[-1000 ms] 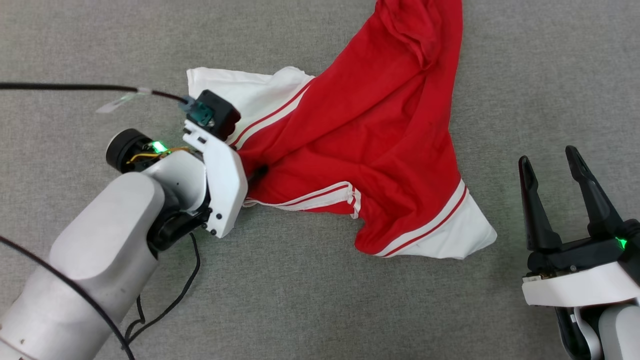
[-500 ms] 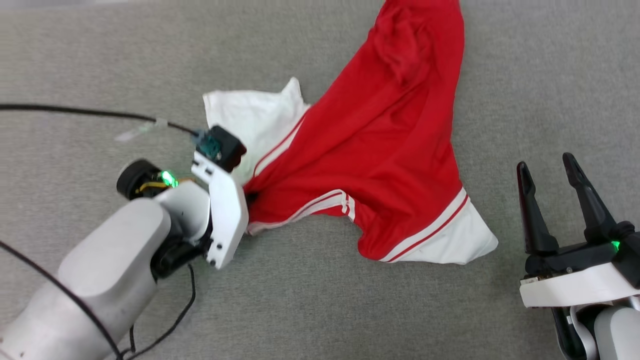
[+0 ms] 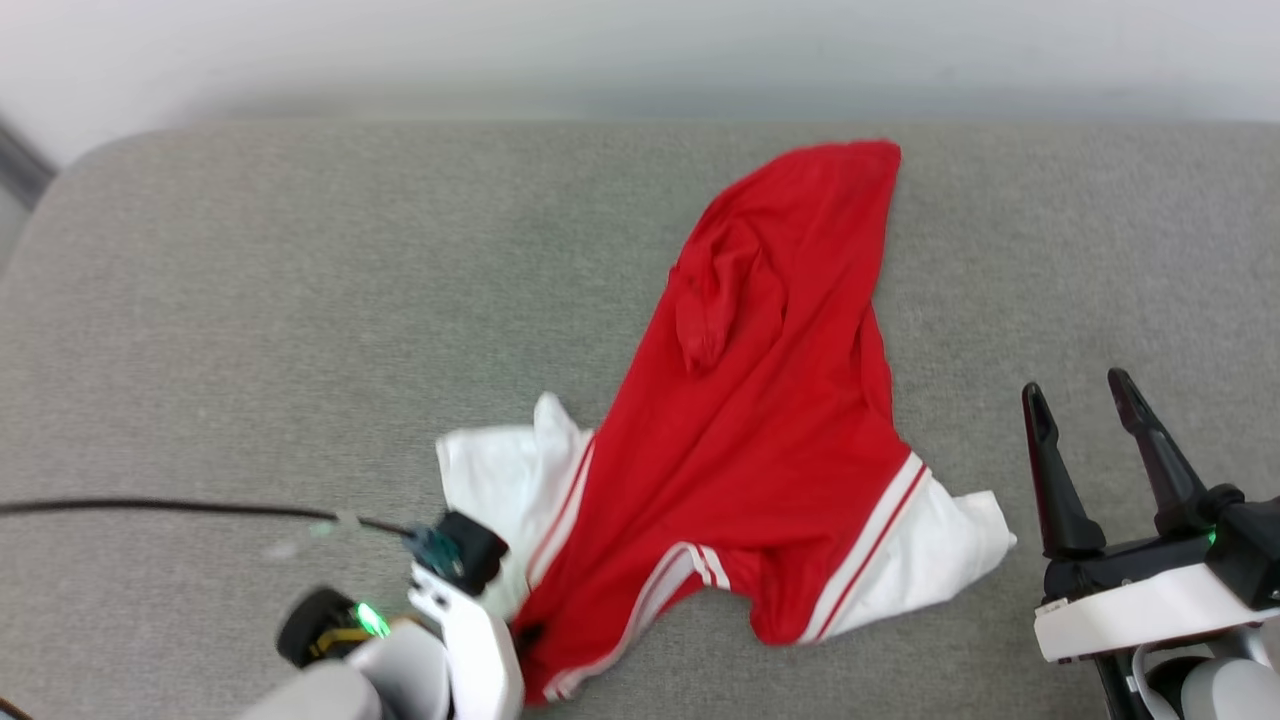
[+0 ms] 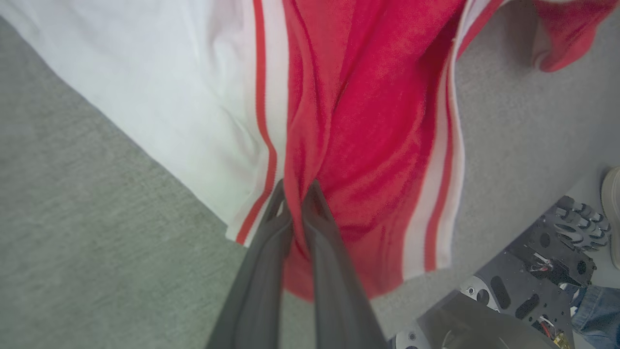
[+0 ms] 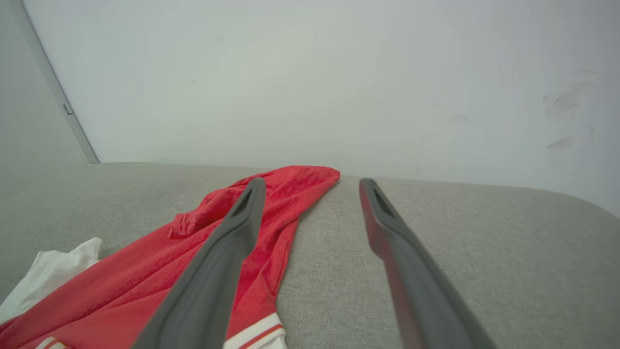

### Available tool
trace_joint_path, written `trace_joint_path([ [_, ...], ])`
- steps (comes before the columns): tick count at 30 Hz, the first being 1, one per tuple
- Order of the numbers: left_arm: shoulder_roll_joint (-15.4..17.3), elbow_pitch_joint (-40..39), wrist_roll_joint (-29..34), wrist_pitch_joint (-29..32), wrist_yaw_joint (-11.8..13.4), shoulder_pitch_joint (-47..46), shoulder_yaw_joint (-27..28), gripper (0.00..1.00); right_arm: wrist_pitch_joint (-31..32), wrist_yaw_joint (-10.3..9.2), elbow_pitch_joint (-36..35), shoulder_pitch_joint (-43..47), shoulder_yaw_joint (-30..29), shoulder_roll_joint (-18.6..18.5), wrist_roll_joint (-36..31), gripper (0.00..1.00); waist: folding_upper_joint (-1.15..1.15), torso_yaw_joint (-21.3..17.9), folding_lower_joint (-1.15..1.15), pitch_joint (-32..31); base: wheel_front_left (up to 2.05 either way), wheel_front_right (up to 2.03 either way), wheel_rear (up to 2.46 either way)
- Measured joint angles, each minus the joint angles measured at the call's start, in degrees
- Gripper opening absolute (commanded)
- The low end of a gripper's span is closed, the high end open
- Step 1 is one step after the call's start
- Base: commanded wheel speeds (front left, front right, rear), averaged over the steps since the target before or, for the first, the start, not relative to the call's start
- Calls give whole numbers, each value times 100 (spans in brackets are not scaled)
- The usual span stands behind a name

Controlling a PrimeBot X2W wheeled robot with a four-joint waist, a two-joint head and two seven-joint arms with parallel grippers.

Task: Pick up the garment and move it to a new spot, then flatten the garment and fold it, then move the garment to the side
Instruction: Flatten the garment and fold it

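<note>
The red shirt (image 3: pixel 760 420) lies bunched up on the grey padded top (image 3: pixel 250 300), in the middle and a bit to the right. It is not flat. It has long folds, and a lump of cloth sits partway up it. Its long way runs from near and left to far and right. The thin red end points away from the robot, toward the pale wall (image 3: pixel 600 50). The wide end, with the red and white stripes, is close to the robot. There the white left sleeve (image 3: pixel 490 470) sticks out to one side and the white right sleeve (image 3: pixel 950 540) to the other. No letters can be seen. The left gripper (image 4: pixel 295 191) has its two dark fingers pressed together on a pinch of red cloth, right beside the stripes of the left sleeve. The right gripper (image 3: pixel 1075 385) hangs over the grey top just to the right of the shirt, fingers apart, with nothing in them. So it looks like the grab and the drag to a new spot are done. Smoothing the shirt, folding it and putting it aside all seem left to do.
</note>
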Motion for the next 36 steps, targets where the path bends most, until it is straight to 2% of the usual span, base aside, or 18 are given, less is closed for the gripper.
trace_joint_path([
  [5, -286, -285, 33, -248, 257, 622, -249, 0, 81, 0, -15, 117, 11, -12, 48, 100, 0, 154, -1, -264, 0, 0, 0],
  [9, -475, -208, 76, -515, 344, 801, -310, 2, 169, 0, -20, 177, 64, -31, 86, 100, 0, 208, 0, -405, 0, 0, 0],
  [10, -517, -163, 101, -609, 348, 812, -311, 63, 176, 0, -19, 183, 85, -42, 92, 100, 0, 214, -1, -427, 0, 0, 0],
  [11, -558, -118, 156, -730, 378, 817, -302, 100, 198, 0, -19, 191, 113, -52, 109, 100, 0, 217, 0, -448, 0, 0, 0],
  [17, -603, -53, 160, -1568, 508, 826, 160, 100, 245, 0, 20, 267, 181, -94, 163, 100, 0, 213, -1, -567, 0, 0, 0],
  [22, -277, -269, 71, -1994, 738, 871, 654, 100, 322, 0, 45, 316, 215, -107, 234, 100, 0, 182, -1, -628, 0, 0, 0],
  [24, -34, -325, 71, -1919, 837, 900, 743, 100, 370, 0, 36, 316, 229, -119, 243, 100, 0, 163, -1, -596, 0, 0, 0],
  [28, 350, -371, 1, -1535, 883, 898, 818, 100, 446, 0, -19, 315, 283, -151, 244, 100, 0, 112, -1, -464, 0, 0, 0],
  [31, 463, -386, -76, -1235, 870, 800, 813, 100, 483, 0, -54, 305, 287, -164, 243, 100, 0, 72, -1, -318, 0, 0, 0],
  [36, 505, -221, -127, -911, 693, 459, 786, 100, 521, 0, -87, 243, 288, -169, 225, 100, 0, -12, 0, -15, 0, 0, 0],
])
